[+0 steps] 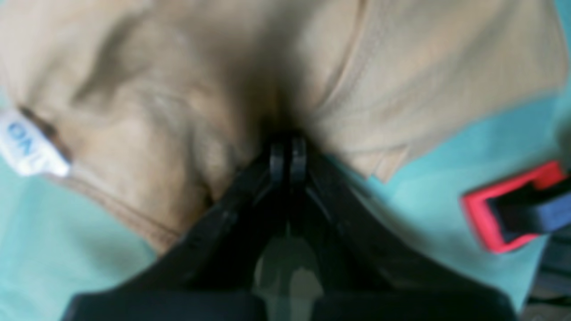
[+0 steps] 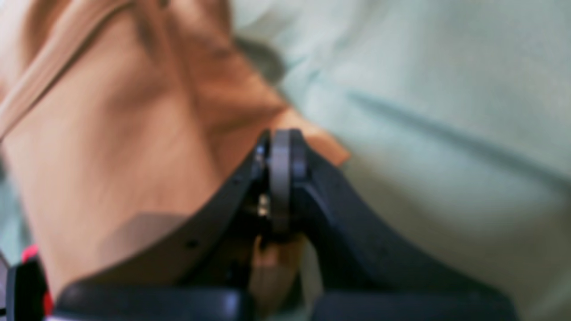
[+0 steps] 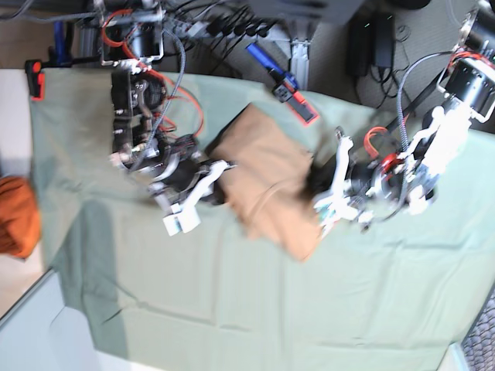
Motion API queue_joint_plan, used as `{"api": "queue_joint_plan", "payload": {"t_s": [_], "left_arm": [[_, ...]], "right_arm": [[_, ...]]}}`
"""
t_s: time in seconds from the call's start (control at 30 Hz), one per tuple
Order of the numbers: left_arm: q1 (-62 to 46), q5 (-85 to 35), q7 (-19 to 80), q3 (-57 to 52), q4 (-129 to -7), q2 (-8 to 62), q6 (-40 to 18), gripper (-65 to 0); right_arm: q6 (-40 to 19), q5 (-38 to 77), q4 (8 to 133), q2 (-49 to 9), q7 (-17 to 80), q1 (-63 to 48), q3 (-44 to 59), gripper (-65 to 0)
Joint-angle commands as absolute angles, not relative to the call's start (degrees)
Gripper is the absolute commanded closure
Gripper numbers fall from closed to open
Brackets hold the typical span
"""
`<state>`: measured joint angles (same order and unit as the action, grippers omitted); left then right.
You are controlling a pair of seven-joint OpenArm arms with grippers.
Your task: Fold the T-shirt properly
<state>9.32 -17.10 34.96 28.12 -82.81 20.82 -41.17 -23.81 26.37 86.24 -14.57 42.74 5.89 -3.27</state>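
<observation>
The T-shirt (image 3: 271, 182) is being held bunched and partly folded above the pale green sheet (image 3: 255, 309), near the sheet's far edge and about midway along it. The left gripper (image 1: 287, 154) is pinching a gathered fold of the T-shirt with its jaws closed tight, while the right gripper (image 2: 279, 154) is clamping the shirt's opposite edge in the same way. A white neck label (image 1: 26, 145) is sticking out at the shirt's collar, and a red clamp (image 1: 513, 209) is sitting at the sheet's edge near the left gripper.
</observation>
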Motion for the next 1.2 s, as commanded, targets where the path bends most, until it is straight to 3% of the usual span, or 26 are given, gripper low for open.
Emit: {"api": "queue_joint_plan", "payload": {"t_s": [0.0,0.23,0.77,1.17], "left_arm": [[11.4,-16.5,33.8,27.7,-82.7,21.1,-40.0,0.0],[16.9,-16.5,31.9,28.5,-77.8,20.9,-40.0,0.0],[21.7,-16.5,31.2,33.4,-75.4,21.0,-40.0,0.0],[22.9,-17.7,38.2,33.4,-77.1,23.6,-40.0,0.0]], "right_arm": [[-30.0,27.9,88.4,-15.6,42.4,5.5,-3.0,0.0],[-30.0,31.2,95.3,-14.9,42.9,-2.0,-3.0,0.0],[-30.0,34.3,101.4,-6.6,44.5,-9.3,-3.1,0.0],[-30.0,29.6,108.9,-6.7,45.3,-13.2,-1.5,0.0]]}}
